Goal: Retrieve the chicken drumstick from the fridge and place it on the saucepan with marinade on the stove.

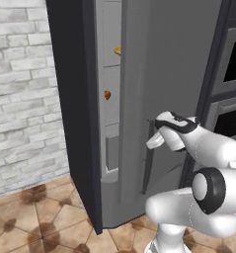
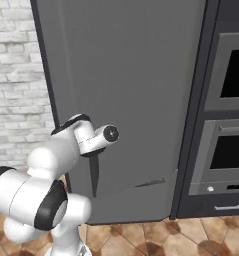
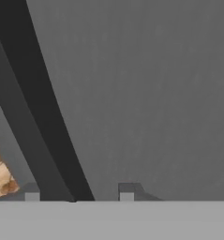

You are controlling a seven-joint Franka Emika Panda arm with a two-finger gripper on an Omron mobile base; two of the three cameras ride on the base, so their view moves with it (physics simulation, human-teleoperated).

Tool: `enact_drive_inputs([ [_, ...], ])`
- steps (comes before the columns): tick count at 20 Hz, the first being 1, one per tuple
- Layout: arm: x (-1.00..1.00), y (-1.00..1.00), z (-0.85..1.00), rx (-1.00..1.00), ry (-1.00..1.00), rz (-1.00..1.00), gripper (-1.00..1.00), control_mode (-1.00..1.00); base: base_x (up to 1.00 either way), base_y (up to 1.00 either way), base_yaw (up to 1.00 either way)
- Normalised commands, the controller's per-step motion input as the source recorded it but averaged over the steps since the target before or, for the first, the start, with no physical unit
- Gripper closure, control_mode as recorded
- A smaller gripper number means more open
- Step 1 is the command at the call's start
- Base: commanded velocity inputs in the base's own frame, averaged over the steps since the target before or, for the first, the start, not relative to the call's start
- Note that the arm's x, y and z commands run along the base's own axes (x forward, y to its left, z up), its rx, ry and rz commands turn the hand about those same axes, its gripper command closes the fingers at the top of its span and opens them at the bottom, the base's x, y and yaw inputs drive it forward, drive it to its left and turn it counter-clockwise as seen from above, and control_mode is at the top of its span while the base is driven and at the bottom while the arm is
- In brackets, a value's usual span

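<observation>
The tall grey fridge (image 1: 159, 64) fills the middle of both base views, and its big door (image 2: 131, 90) stands slightly ajar. Through the gap on the door's left side I see grey inner shelves, a yellow edge (image 1: 117, 50) high up and a small orange-brown lump (image 1: 107, 94) lower down. The chicken drumstick is hidden. My gripper (image 1: 151, 132) is at the door's long thin dark handle (image 1: 147, 163). In the hand view the gripper (image 3: 79, 193) is open, and the handle (image 3: 41, 112) runs slantwise down between its two fingertips. The saucepan and stove are out of view.
A dark wall oven with glass windows (image 2: 231, 130) stands right of the fridge (image 1: 230, 84). A white brick wall (image 1: 20, 99) is on the left. Brown floor tiles (image 1: 35, 217) lie below. The fridge's dark side panel (image 1: 72, 108) faces the wall.
</observation>
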Motion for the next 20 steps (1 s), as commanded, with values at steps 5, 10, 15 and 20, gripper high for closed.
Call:
enact_drive_inputs([
  [5,-0.20,-0.55,-0.22,0.00,0.00,0.12,1.00,-1.00,0.00,0.00,0.00],
  [10,-0.20,-0.57,-0.24,0.00,0.00,0.12,1.00,-1.00,0.00,0.00,0.00],
  [15,-0.20,-0.58,-0.24,0.00,0.00,0.12,1.00,-1.00,0.00,0.00,0.00],
  [20,-0.19,-0.58,-0.25,0.00,0.00,0.11,1.00,-1.00,0.00,0.00,0.00],
])
